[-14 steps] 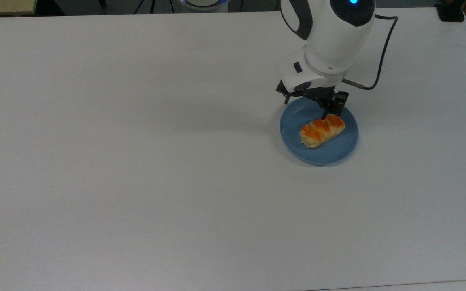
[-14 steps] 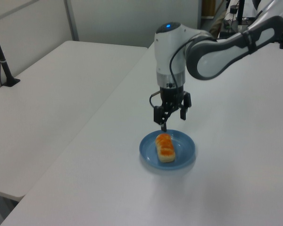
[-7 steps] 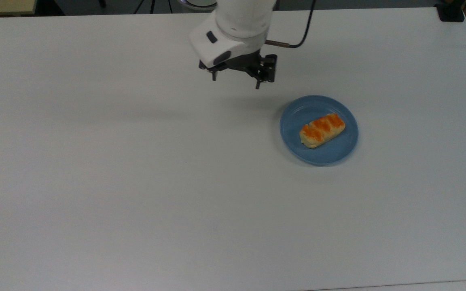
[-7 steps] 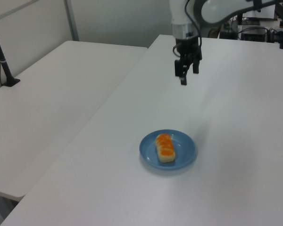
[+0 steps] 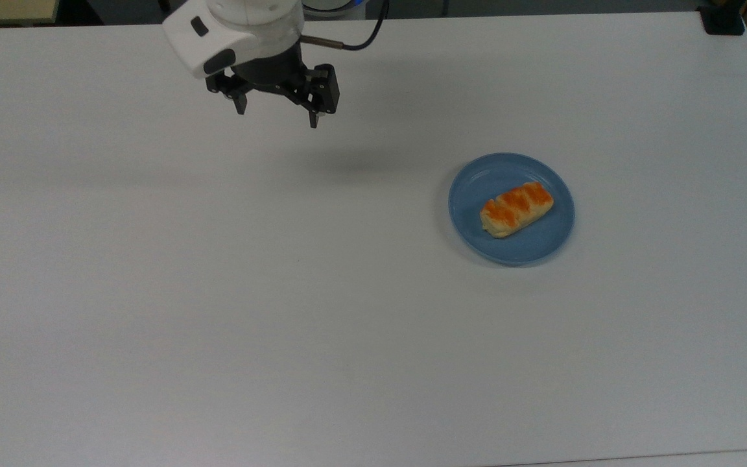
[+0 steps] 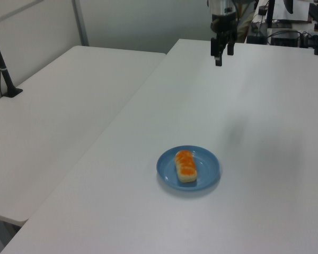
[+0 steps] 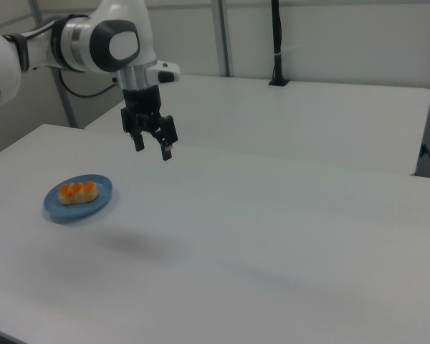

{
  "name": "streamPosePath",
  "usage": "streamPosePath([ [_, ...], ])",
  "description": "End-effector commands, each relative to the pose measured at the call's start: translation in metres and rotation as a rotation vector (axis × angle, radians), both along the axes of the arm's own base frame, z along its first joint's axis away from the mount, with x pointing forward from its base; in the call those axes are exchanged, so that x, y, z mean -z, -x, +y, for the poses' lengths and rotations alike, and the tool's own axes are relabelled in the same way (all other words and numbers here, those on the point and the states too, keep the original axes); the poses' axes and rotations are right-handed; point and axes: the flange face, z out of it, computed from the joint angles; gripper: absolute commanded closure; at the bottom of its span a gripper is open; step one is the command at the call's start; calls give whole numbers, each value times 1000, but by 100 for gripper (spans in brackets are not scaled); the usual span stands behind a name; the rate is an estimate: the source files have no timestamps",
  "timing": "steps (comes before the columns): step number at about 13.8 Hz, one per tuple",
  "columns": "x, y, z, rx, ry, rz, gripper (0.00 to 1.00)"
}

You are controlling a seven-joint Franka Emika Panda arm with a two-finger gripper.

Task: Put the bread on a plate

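The bread [image 5: 516, 209] [image 6: 185, 165] [image 7: 79, 191], a pale-tan loaf with orange-brown bumps, lies inside the light-blue plate [image 5: 471, 214] [image 6: 208, 170] [image 7: 97, 204] on the white table. My gripper [image 5: 277, 115] [image 6: 221, 55] [image 7: 152, 150] hangs in the air well away from the plate, toward the top view's upper left, and casts a shadow on the table. It is open, its two fingers spread apart with nothing between them.
The plate rests on a wide white table [image 5: 218, 292]. A second white table [image 6: 53, 121] stands beside it, with a black post [image 6: 2, 69] at its far side. A black clamp [image 5: 723, 19] sits at the top view's upper right corner.
The gripper has risen off the bread and plate and swung far across the table toward the top view's upper left. The bread stays on the plate, unmoved.
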Motion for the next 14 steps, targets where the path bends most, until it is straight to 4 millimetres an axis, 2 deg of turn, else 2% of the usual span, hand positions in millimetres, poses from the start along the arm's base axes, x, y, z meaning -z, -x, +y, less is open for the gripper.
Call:
streamPosePath([
  [1,-29,22,-13,-25,-64,-24,0],
  [8,-28,26,-22,-73,-74,6,0],
  [10,-32,32,-27,-72,-77,33,0],
  [12,-45,41,-26,-75,-77,22,0],
  [14,-43,49,-21,-79,-79,33,0],
])
